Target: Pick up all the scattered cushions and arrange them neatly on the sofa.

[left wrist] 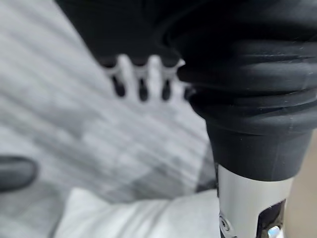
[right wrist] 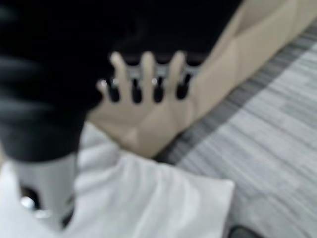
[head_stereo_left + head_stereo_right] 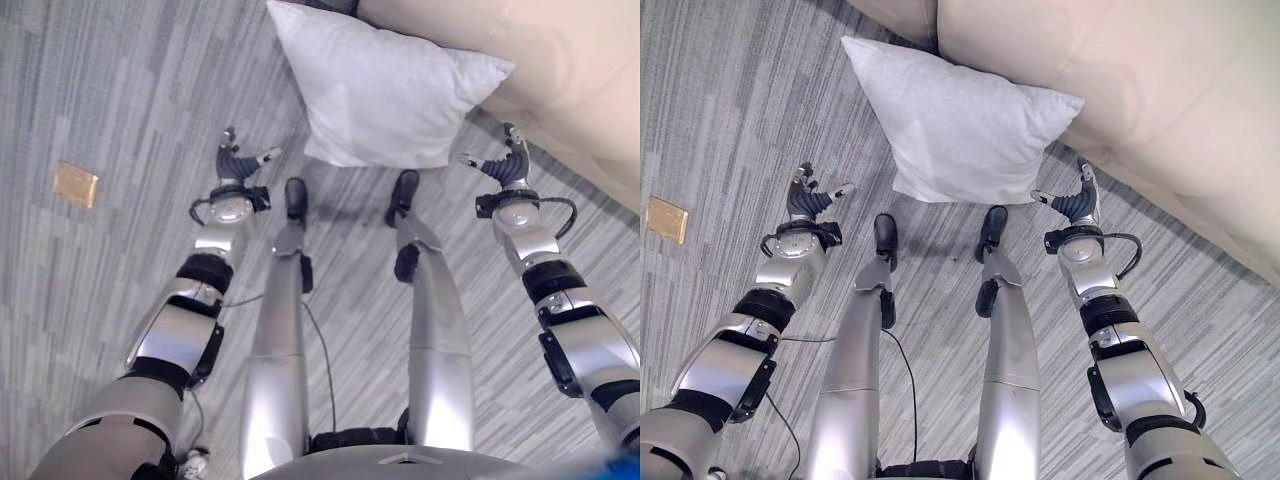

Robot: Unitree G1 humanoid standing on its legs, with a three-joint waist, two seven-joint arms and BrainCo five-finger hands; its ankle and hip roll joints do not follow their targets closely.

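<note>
Cushion, a pale grey square fabric one (image 3: 385,95), is on the striped grey carpet floor (image 3: 120,90), leaning on the beige sofa (image 3: 560,70). Nothing's picked up yet: left hand (image 3: 237,160) and right hand (image 3: 505,165) flank it, fingers released, empty.
</note>
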